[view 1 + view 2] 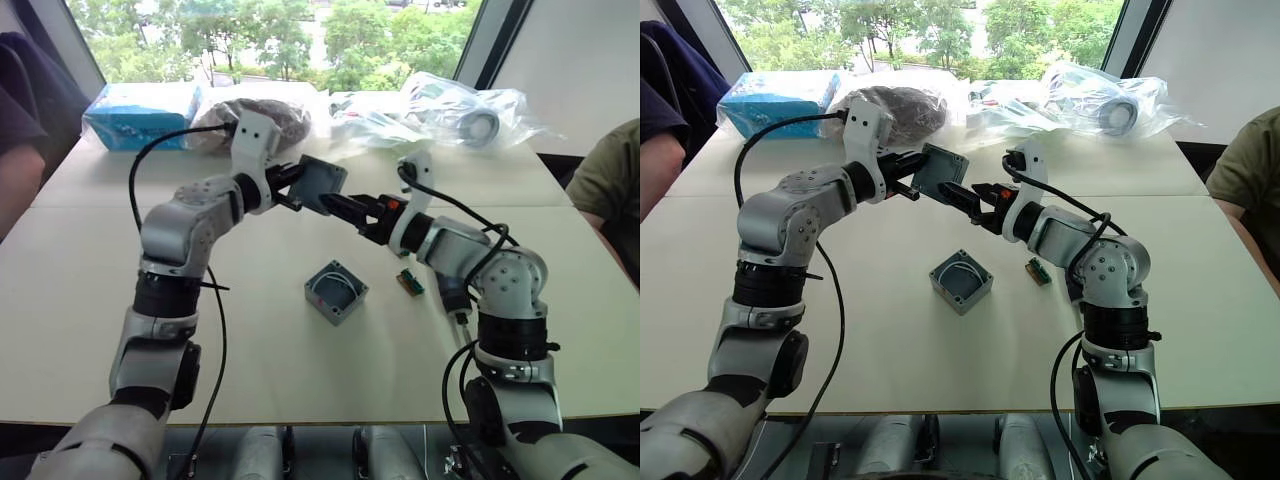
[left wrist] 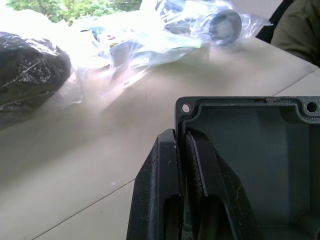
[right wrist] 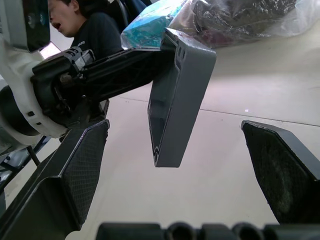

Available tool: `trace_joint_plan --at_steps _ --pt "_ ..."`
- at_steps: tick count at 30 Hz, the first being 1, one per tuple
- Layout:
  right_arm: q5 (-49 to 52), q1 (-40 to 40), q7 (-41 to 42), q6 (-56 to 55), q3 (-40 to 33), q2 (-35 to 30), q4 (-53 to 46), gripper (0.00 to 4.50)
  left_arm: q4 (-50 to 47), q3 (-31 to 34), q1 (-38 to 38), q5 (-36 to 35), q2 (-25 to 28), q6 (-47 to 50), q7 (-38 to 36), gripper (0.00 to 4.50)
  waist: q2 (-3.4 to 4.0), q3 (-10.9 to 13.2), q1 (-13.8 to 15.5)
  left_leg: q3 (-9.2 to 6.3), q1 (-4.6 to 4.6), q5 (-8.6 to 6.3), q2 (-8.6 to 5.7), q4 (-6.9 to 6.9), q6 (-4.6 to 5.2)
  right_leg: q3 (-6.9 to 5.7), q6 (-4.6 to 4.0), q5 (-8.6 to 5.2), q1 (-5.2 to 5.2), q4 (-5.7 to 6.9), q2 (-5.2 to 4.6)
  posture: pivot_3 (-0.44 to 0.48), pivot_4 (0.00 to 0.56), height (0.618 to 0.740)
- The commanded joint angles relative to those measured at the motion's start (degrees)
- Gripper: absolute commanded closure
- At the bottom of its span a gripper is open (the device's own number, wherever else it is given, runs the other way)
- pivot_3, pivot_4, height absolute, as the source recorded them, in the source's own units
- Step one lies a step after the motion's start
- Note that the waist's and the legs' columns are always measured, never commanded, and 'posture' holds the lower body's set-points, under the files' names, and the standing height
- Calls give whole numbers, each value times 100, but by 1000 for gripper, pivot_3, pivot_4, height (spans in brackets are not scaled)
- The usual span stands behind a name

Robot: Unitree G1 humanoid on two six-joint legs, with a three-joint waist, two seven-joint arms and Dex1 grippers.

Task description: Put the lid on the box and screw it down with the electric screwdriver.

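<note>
My left gripper (image 1: 300, 185) holds the grey lid (image 1: 322, 185) in the air above the table's far middle, shut on one rim. In the left wrist view its fingers (image 2: 195, 165) pinch the lid's wall (image 2: 181, 120), hollow underside showing. My right gripper (image 1: 345, 208) is open right at the lid's lower edge. The right wrist view has the lid (image 3: 182, 95) hanging edge-on between that gripper's spread fingers (image 3: 82, 170), touching neither. The box (image 1: 335, 292) sits open on the table below, white wires inside. The electric screwdriver lies right of the box, partly hidden under my right arm.
A small green block (image 1: 409, 283) lies right of the box. Along the far edge are a blue packet (image 1: 140, 110), a dark bag (image 1: 270, 120) and clear plastic bags (image 1: 440, 110). People sit at the table's left (image 1: 15, 130) and right (image 1: 610, 190).
</note>
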Motion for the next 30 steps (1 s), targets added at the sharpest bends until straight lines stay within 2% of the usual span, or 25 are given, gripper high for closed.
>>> trace_joint_plan --at_steps 1,2,6,11,14,15,22,23,24,27,28,30 --pt "45 -69 -21 -53 -145 80 -112 0 -445 24 11 -81 -20 15 -29 4466 0 0 -9 0 0 0 0 0 0 0 0 0 0 0 0 0 150 740" --pt "34 -70 -17 -62 -150 88 -105 0 -464 35 14 -94 -32 29 -30 4466 0 0 -8 0 0 0 0 -1 0 0 0 0 0 0 0 0 150 740" --pt "12 -83 -10 -137 -194 175 -76 898 -483 69 14 -129 -54 42 -71 4500 0 0 -9 0 0 0 0 -1 0 0 0 0 0 0 0 0 150 740" --pt "55 -89 44 -165 -260 234 -110 2666 -480 97 5 -132 -54 70 -75 4500 0 0 -6 0 0 0 0 -1 0 0 0 0 0 -1 0 0 150 740" --pt "86 -80 57 -163 -288 249 -132 4035 -466 116 6 -146 -63 79 -78 4500 1 0 -4 0 0 0 0 -1 1 0 0 0 0 -1 0 0 150 740" --pt "93 -79 56 -160 -299 257 -137 4358 -467 118 7 -154 -64 84 -80 4500 1 0 -8 0 -1 0 0 -1 1 0 0 0 0 -1 0 0 150 740" --pt "92 -51 80 -184 -282 276 -215 4358 -528 303 28 -457 -140 309 -152 4500 1 1 -10 0 0 0 1 -3 1 0 0 0 -1 -2 0 0 150 740" --pt "85 -46 92 -196 -271 278 -229 4358 -528 371 25 -542 -141 353 -194 3833 1 1 -8 0 0 -1 1 -3 1 0 0 0 -1 -2 1 0 150 740" --pt "77 -36 100 -207 -263 279 -250 4358 -543 410 30 -608 -119 375 -252 3590 1 1 -9 0 -1 -1 1 -3 1 0 0 0 -1 -2 0 0 150 740" --pt "54 -13 113 -245 -257 281 -294 4358 -602 519 43 -736 -36 473 -304 2407 1 1 -11 -1 0 -1 1 -3 1 0 0 0 -1 -2 1 0 150 740" --pt "26 -2 126 -274 -244 263 -328 4358 -735 663 50 -926 -19 623 -319 2170 1 1 -14 -1 0 -1 1 -3 1 0 0 0 -1 -2 0 0 150 740" --pt "-17 34 179 -347 -233 196 -413 4358 -1004 984 48 -1307 8 975 -276 1372 2 1 -30 -1 -1 -1 1 -5 1 0 0 0 -1 -3 1 0 150 740"
